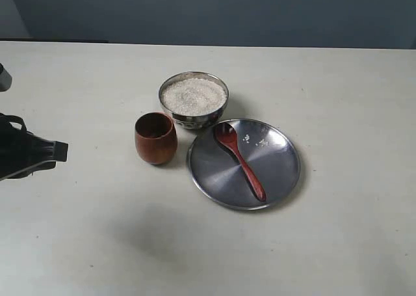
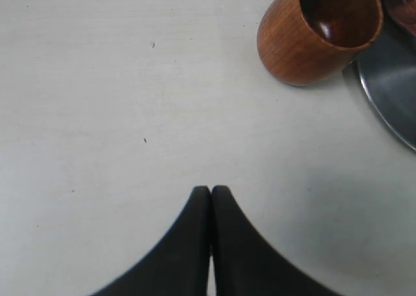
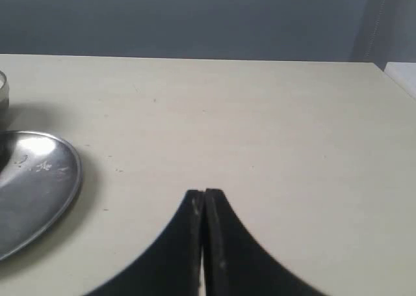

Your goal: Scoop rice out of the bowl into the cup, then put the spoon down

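The steel bowl (image 1: 194, 101) stands at the table's middle, heaped with white rice (image 1: 194, 94). Just in front and left of it is the wooden cup (image 1: 156, 138), upright; the left wrist view looks into the cup (image 2: 318, 32) and shows a dark inside. The wooden spoon (image 1: 239, 158) lies across the steel plate (image 1: 279, 172), scoop toward the bowl. A few stray grains (image 1: 257, 140) lie on the plate. My left gripper (image 1: 58, 151) is shut and empty at the left edge, well left of the cup; its fingertips (image 2: 203, 192) meet. My right gripper (image 3: 204, 193) is shut, empty, off the plate's side.
The plate's rim (image 3: 71, 179) shows in the right wrist view, with a sliver of the bowl (image 3: 3, 88) beyond it. Bare pale tabletop (image 1: 338, 88) stretches right and in front of the dishes. A dark wall (image 1: 214, 10) runs behind the far table edge.
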Controlling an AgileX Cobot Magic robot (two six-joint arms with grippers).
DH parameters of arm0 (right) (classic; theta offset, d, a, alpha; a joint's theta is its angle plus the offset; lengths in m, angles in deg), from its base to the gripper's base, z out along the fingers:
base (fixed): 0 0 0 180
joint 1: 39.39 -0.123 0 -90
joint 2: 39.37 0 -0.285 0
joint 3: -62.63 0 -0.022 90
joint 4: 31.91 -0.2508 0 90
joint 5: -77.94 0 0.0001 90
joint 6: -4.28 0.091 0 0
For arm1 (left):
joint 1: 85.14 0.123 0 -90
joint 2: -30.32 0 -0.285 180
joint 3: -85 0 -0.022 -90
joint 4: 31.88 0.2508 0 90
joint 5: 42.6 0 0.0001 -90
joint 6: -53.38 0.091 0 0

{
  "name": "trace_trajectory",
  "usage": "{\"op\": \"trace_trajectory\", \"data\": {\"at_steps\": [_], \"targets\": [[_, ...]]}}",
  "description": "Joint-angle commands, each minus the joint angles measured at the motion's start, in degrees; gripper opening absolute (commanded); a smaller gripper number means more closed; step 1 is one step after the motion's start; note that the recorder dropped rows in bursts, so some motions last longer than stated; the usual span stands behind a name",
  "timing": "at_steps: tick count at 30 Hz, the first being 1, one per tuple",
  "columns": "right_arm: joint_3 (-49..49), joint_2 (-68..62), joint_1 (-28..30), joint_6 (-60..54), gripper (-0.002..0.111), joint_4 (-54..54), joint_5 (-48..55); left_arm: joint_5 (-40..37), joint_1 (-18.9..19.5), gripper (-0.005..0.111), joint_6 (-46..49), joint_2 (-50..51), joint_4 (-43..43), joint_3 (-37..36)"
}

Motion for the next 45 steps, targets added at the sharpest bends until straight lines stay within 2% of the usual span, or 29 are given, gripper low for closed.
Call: {"op": "trace_trajectory", "data": {"at_steps": [1,7,12,19,33,45], "targets": [[-0.23,0.36,0.32,0.00,0.000,-0.03,-0.14,0.29,-0.16,0.000,-0.05,-0.39,0.83,0.27],[-0.23,0.36,0.32,0.00,0.000,-0.03,-0.14,1.64,-0.16,0.000,2.08,-8.01,3.57,0.27],[-0.23,0.36,0.32,0.00,0.000,-0.03,-0.14,8.95,-0.16,0.000,2.25,-18.70,11.58,-0.69],[-0.23,0.36,0.32,0.00,0.000,-0.03,-0.14,12.96,-0.16,0.000,2.25,-30.23,22.48,-5.08],[-0.23,0.36,0.32,0.00,0.000,-0.03,-0.14,22.63,-0.16,0.000,1.68,-40.96,22.25,-19.25],[-0.23,0.36,0.32,0.00,0.000,-0.03,-0.14,25.37,-0.16,0.000,1.32,-50.18,21.57,-26.36]]}}
